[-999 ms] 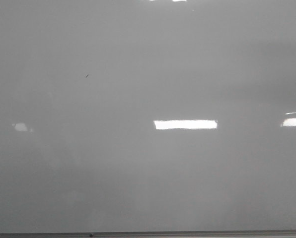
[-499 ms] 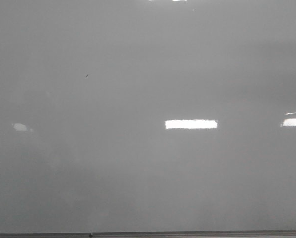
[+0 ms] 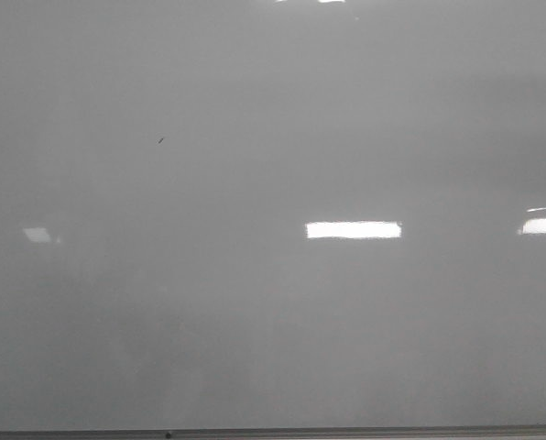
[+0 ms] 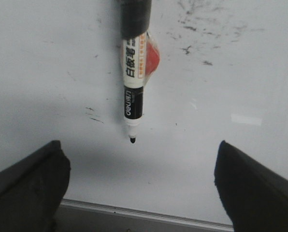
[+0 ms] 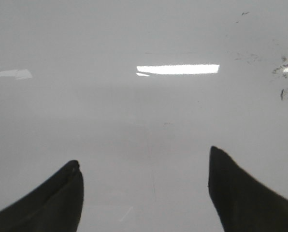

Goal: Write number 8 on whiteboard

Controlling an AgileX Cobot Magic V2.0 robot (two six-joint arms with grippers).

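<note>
Whiteboard (image 3: pixel 273 321): blank, no figure drawn.
Marker (image 4: pixel 133 92): uncapped, lying on board, apart from fingers.
Left gripper (image 4: pixel 141 183): spread wide, holding nothing.
Right gripper (image 5: pixel 144 193): spread wide, holding nothing.

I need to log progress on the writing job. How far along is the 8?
Nothing is written yet: the whiteboard shows no 8, only a tiny speck and light reflections. In hand: nothing. The uncapped marker lies on the board ahead of the open left gripper, ungrasped; the right gripper is open and empty too. Left to do: grasp the marker and draw the whole figure.
</note>
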